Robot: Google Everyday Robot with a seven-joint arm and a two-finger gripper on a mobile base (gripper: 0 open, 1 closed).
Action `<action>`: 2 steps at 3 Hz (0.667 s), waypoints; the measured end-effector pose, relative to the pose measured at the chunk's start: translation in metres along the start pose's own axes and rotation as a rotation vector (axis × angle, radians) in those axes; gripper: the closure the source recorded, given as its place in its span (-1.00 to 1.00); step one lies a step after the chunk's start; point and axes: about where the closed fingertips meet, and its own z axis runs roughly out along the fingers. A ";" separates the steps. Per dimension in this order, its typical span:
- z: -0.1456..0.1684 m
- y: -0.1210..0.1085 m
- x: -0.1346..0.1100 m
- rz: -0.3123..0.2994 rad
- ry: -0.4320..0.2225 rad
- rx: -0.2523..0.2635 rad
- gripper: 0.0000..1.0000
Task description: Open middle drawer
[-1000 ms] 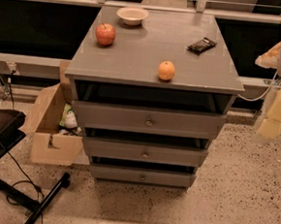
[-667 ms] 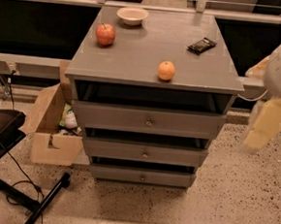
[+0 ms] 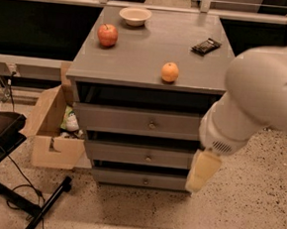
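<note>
The grey cabinet (image 3: 137, 61) has three drawer fronts stacked under its top. The middle drawer (image 3: 130, 154) is a wide shallow grey panel with a small round metal knob (image 3: 148, 158) at its centre, and it sits closed. My white arm (image 3: 259, 96) reaches in from the right. My gripper (image 3: 201, 171) shows as a cream-coloured tip hanging in front of the right end of the middle and bottom drawers, right of the knob. The arm hides the drawers' right ends.
On the cabinet top lie a red apple (image 3: 107, 34), an orange (image 3: 170, 72), a white bowl (image 3: 135, 15) and a dark snack bar (image 3: 206, 46). An open cardboard box (image 3: 49, 139) stands left of the cabinet. A black stand (image 3: 9, 185) is at lower left.
My arm has swung in from the right edge, leftward and down. It now covers the right end of the drawers. The drawers have not moved.
</note>
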 end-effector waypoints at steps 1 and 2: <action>0.082 0.025 0.009 0.008 0.076 -0.055 -1.00; 0.154 0.038 0.021 0.029 0.129 -0.096 -1.00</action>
